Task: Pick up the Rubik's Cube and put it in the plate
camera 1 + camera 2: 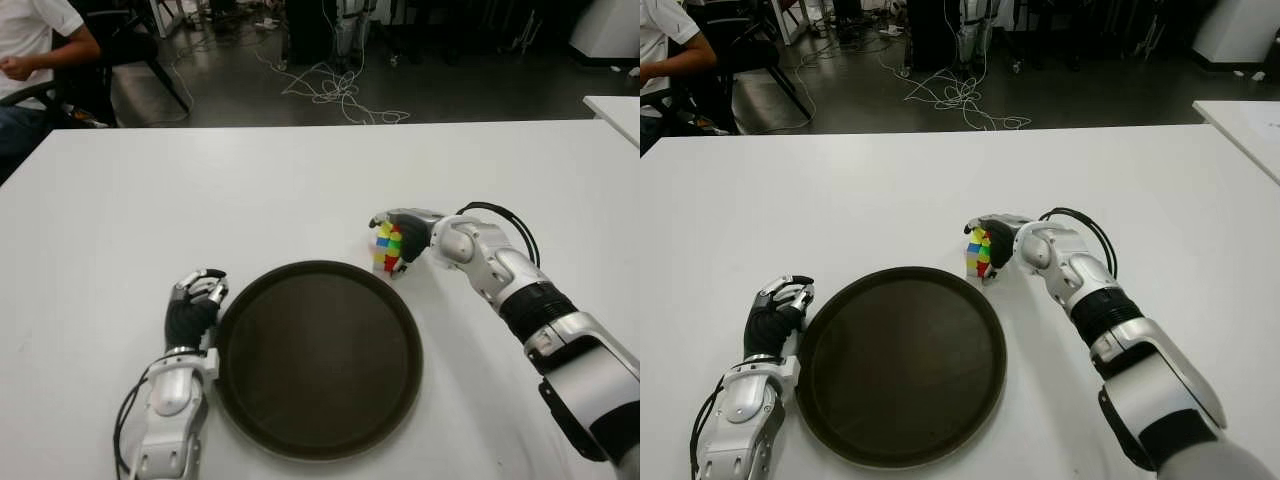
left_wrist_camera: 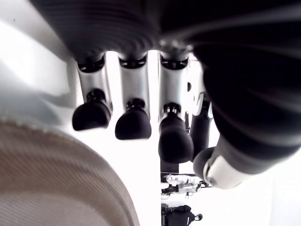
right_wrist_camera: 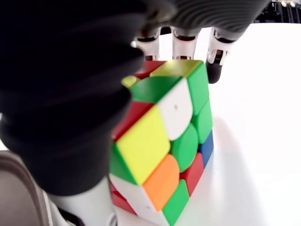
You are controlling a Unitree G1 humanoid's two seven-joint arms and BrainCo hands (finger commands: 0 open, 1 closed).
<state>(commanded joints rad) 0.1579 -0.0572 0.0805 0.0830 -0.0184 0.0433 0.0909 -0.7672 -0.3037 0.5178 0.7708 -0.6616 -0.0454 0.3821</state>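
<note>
The Rubik's Cube (image 1: 387,248), with mixed colour faces, is just past the far right rim of the round dark plate (image 1: 320,400). My right hand (image 1: 397,240) is shut on it, fingers over its top and thumb at its side. The right wrist view shows the cube (image 3: 164,141) filling the palm, its lower edge close to the white table (image 3: 254,155). I cannot tell whether it touches the table. My left hand (image 1: 196,298) shows beside the plate's left rim with loosely bent fingers (image 2: 134,122) that hold nothing.
The white table (image 1: 250,190) stretches wide beyond the plate. A seated person (image 1: 30,50) is past its far left corner. Cables (image 1: 335,90) lie on the floor behind. Another white table's corner (image 1: 615,110) shows at the far right.
</note>
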